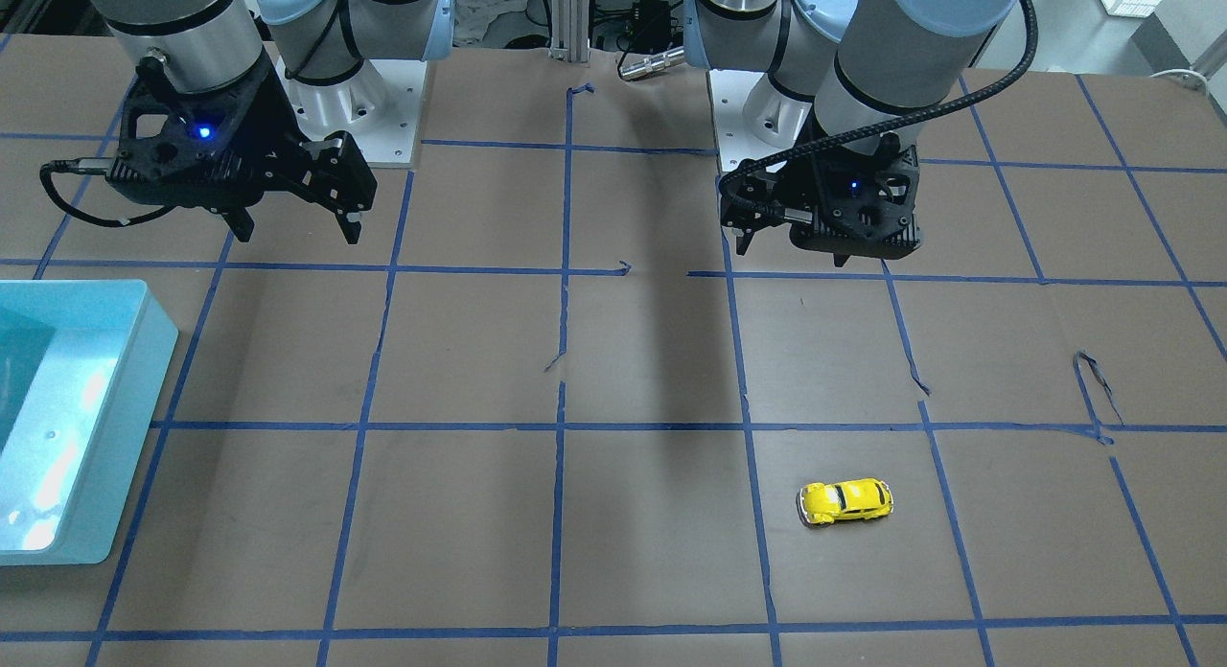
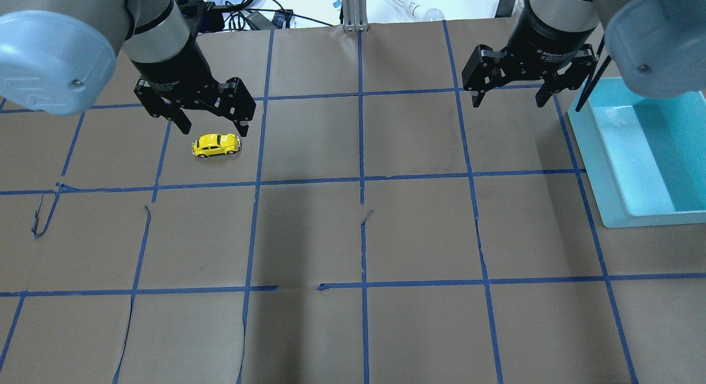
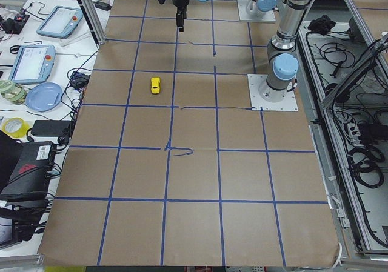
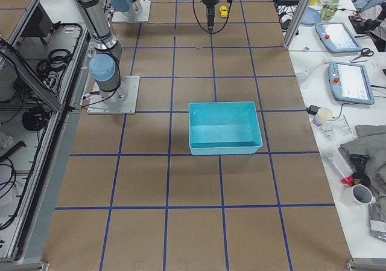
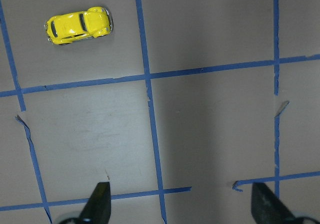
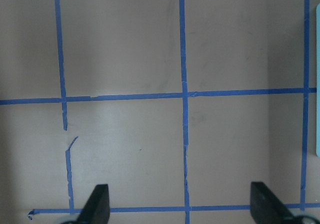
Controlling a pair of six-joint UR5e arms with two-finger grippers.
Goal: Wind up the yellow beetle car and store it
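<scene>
The yellow beetle car (image 2: 216, 145) stands on its wheels on the brown paper table, on my left side; it also shows in the front view (image 1: 845, 501) and at the top left of the left wrist view (image 5: 79, 26). My left gripper (image 2: 214, 128) hangs open and empty above the table, just short of the car and well clear of it (image 1: 794, 253) (image 5: 181, 206). My right gripper (image 2: 507, 102) is open and empty above bare paper on the right (image 1: 299, 234) (image 6: 180, 206). In the side views the car is a small yellow spot (image 3: 155, 85) (image 4: 224, 10).
A light blue open bin (image 2: 595, 158) (image 1: 144, 360) (image 4: 223, 141) stands at the table's right side, beside my right gripper; its edge just shows in the right wrist view (image 6: 318, 84). Blue tape lines grid the paper, some torn and lifted. Tablets and clutter lie on side benches.
</scene>
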